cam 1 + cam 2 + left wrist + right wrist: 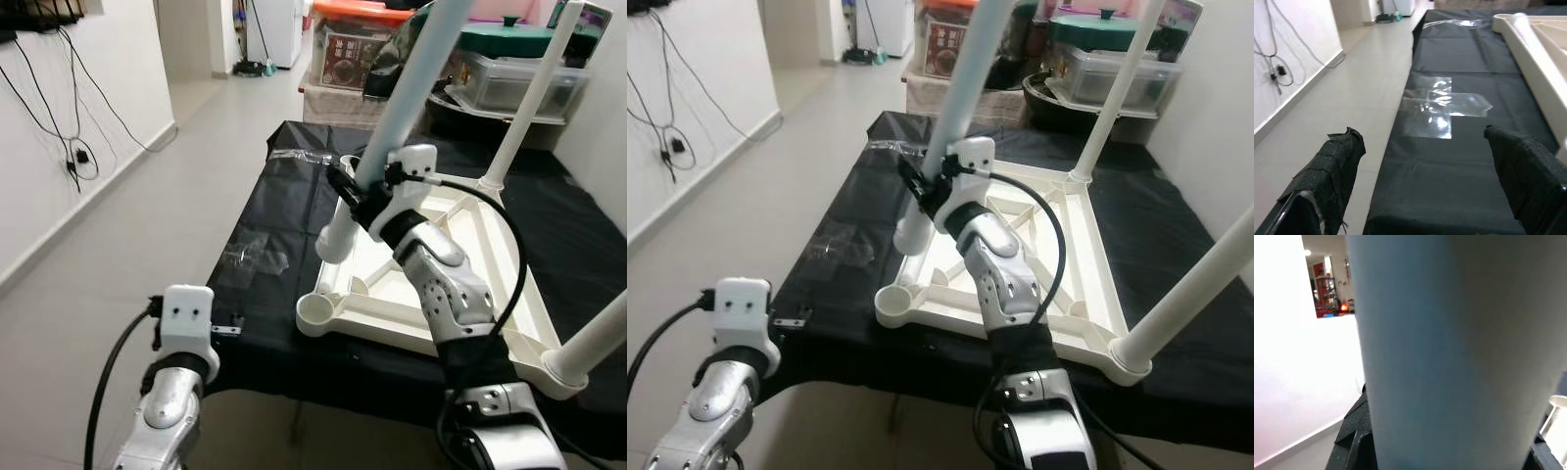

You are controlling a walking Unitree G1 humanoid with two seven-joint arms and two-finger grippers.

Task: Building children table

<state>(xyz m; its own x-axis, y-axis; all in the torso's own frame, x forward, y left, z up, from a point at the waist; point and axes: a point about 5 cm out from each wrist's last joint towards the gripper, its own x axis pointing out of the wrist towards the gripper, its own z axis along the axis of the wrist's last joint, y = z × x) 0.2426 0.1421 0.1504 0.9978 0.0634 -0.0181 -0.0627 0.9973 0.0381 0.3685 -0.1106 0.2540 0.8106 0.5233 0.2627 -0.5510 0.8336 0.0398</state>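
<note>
- We see a white tabletop (446, 264) lying upside down on a worktop (284, 235) covered in black cloth.
- Our right gripper (355, 196) is raised over the tabletop's near-left part, its fingers clamped on a pale leg (411, 88) that slants up and away from us.
- That leg's lower end (336, 235) sits just above the tabletop's left rim, between two corner sockets; we cannot tell whether it touches.
- In the right wrist view the leg (1449, 352) stands close before the camera, with black finger edges at both lower corners.
- An open round socket (316, 311) sits at the tabletop's near-left corner.
- A second leg (534, 98) stands upright in the far-right corner socket.
- A third leg (593, 343) rises tilted from the near-right corner.
- Our left gripper (1430, 186) hangs low at the near-left edge of the worktop, fingers (1332, 171) apart and holding nothing.
- A clear plastic wrapper (1442, 105) lies flat on the cloth ahead of the left gripper, beside the tabletop's left rim.
- More clear plastic (299, 155) lies at the far-left corner of the worktop.
- Storage boxes (509, 69) and a printed carton (348, 54) stand behind the worktop.
- Black cables (69, 137) hang down the white wall on the left, above the tiled floor (147, 225).
</note>
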